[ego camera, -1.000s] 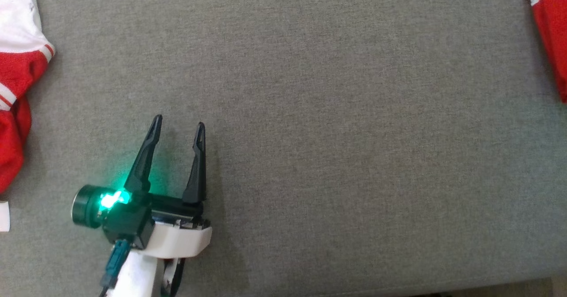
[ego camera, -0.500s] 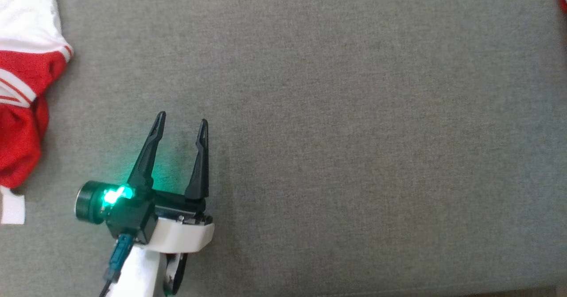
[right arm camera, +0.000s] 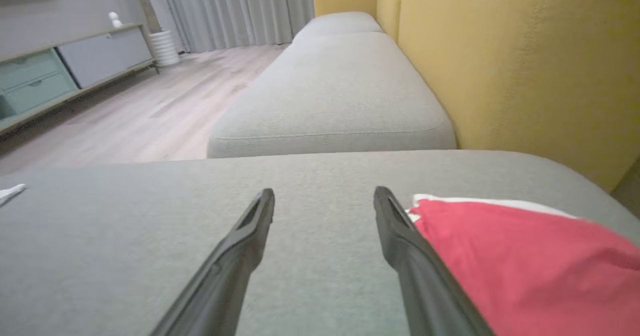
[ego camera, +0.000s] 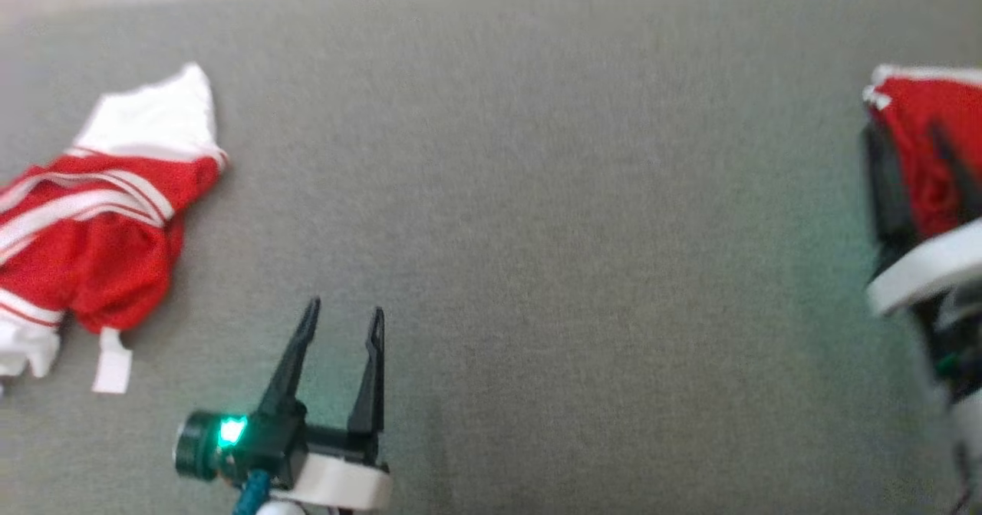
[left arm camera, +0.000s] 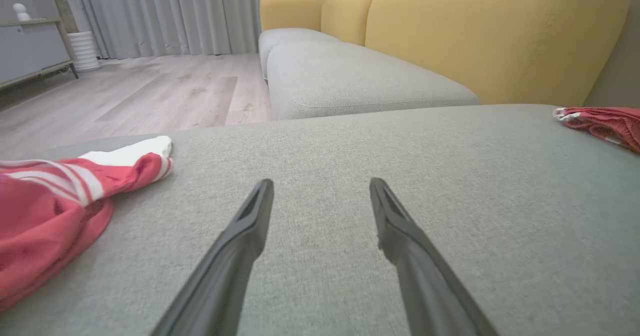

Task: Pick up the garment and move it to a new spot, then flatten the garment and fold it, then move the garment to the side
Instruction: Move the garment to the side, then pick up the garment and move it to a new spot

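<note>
The right gripper [right arm camera: 322, 196] was wide open and held nothing. The garment [right arm camera: 510, 256] lay just beside one finger [right arm camera: 407, 256], at 3 o'clock on the cushion [right arm camera: 150, 236]. The left gripper [ego camera: 341, 311] was open too, empty.

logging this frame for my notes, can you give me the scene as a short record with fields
surface: grey sofa cushion
left garment: red and white, crumpled, near the cushion's left end
right garment: red with a white edge, right beside the right gripper
left gripper: open, over bare cushion, holding nothing
right gripper: open, nothing between its fingers
</note>
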Tool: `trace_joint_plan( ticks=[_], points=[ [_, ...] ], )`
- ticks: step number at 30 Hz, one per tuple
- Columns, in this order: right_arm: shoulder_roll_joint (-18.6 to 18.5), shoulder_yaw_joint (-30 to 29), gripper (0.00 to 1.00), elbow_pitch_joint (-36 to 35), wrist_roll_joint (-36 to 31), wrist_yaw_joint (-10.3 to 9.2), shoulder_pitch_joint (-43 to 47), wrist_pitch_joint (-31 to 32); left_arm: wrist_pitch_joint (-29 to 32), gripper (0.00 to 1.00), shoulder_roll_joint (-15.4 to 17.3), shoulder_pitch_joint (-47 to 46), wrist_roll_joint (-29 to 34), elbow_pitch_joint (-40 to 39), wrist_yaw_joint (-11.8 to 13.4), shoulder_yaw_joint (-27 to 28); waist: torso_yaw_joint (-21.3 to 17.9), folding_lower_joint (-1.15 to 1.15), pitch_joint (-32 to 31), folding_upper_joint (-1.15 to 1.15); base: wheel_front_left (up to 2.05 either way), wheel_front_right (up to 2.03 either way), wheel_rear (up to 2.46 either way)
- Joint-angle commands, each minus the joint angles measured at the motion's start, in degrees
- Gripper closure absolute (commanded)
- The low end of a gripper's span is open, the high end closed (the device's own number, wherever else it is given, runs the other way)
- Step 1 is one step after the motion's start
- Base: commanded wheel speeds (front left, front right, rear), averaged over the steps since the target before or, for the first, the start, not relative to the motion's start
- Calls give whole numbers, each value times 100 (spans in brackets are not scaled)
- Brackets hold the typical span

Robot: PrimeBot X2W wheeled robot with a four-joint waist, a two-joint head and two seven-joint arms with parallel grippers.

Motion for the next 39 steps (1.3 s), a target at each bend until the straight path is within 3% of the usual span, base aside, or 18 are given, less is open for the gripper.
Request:
trace_joint_plan(
  ticks=[1, 8, 11, 21, 28, 39],
  points=[
    [3, 117, 0, -91, -76, -4, 139, -219, -29, 0, -2, -21, -58, -112, 60, 142, 183, 2, -651, 0, 0, 0, 0],
    [676, 493, 0, 147, -533, -4, 1243, -1306, -29, 0, -14, 276, -375, 43, 286, 39, 378, 2, -1332, 0, 0, 0, 0],
    [957, 281, 0, 24, -780, -4, 1692, -1422, -29, 0, -15, 335, -505, -6, 405, 2, 434, 2, -1482, 0, 0, 0, 0],
    [1751, -683, 0, -1424, -1409, -4, 3044, -1436, -29, 0, -16, 975, -539, -231, 553, 233, 343, 2, -1949, 0, 0, 0, 0],
    [1810, -632, 0, -1571, -1478, -4, 3532, -1437, -29, 0, -16, 1475, -294, -326, 485, 433, 296, 2, -2123, 0, 0, 0, 0],
    [1737, -407, 0, -1507, -1443, -4, 3607, -1437, -29, 0, -16, 1420, -179, -398, 423, 548, 332, 2, -2117, 0, 0, 0, 0]
  ],
)
